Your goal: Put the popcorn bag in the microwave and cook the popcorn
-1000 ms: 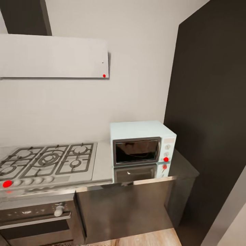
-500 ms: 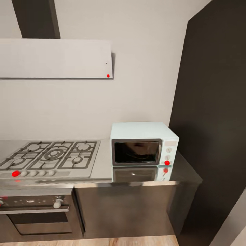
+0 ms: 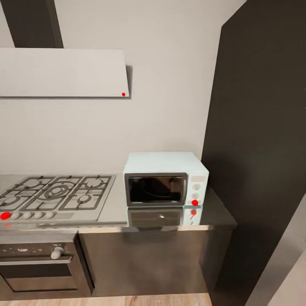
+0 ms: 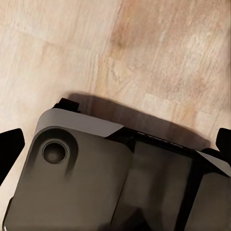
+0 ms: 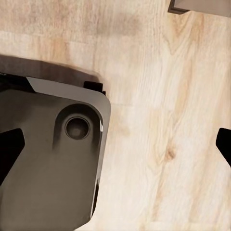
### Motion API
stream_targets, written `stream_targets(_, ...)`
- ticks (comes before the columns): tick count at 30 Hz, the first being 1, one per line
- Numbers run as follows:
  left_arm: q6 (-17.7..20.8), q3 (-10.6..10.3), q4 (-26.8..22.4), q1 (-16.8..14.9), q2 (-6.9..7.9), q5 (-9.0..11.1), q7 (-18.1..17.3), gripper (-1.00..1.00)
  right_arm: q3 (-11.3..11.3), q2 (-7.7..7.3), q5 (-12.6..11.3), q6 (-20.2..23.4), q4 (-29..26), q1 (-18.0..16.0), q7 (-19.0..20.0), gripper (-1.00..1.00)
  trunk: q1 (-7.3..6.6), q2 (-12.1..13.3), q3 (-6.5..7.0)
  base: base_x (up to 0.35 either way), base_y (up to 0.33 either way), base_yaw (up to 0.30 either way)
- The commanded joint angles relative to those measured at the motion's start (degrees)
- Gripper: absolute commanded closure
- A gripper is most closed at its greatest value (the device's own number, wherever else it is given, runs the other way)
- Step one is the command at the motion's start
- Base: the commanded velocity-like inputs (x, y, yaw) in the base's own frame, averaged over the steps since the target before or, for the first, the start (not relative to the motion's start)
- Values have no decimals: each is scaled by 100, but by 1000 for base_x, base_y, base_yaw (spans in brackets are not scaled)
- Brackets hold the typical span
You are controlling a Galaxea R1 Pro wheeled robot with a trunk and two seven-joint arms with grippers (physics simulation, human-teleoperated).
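Observation:
The pale blue-white microwave (image 3: 165, 185) stands on the glossy steel countertop (image 3: 214, 217) at its right end, with its dark glass door closed and two knobs above a red dot on the side panel. The popcorn bag and the popcorn are out of view. In the left wrist view my left gripper (image 4: 115, 144) hangs open over the robot's dark base and the wooden floor, one black fingertip (image 4: 10, 147) at each side edge. My right gripper (image 5: 115, 144) is open in the same way, fingertips (image 5: 9, 147) wide apart, nothing between them.
A gas hob (image 3: 55, 197) lies left of the microwave, with a steel oven (image 3: 40, 265) under it and a pale hood (image 3: 63, 72) above. A tall dark panel (image 3: 259, 148) closes the right side. Wooden floor (image 3: 127, 299) runs along the cabinet front.
The head camera has moved: the whole kitchen picture has shifted, first a little to the right and then to the left. The microwave's door stays closed.

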Motion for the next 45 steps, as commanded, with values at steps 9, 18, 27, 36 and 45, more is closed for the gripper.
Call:
stream_targets(9, -19, -48, 5, -6, -2, 44, 7, -100, -40, 36, 52, 12, 17, -8, -9, -100, 1, -6, -8, 0, -6, 13)
stream_targets(18, -19, -48, 5, -5, -2, 44, 8, -100, -46, 0, 51, -13, 17, -8, -10, -100, 1, -6, -8, 0, 0, 168)
stream_targets(27, -40, -55, -4, -5, 15, 4, 2, -100, -58, -6, 3, -25, 17, -8, -14, -100, 1, -6, -8, 0, 0, 4)
stream_targets(36, -24, -107, -67, -10, 238, -102, -13, -100, -80, 77, 10, -18, -162, -8, 50, -100, 1, -6, -8, 0, 0, 0)
stream_targets(45, 0, -102, -82, -10, 263, -104, -70, -100, -97, 361, -150, 1431, -3478, -8, 89, -100, 1, -6, -8, 0, 0, 0)
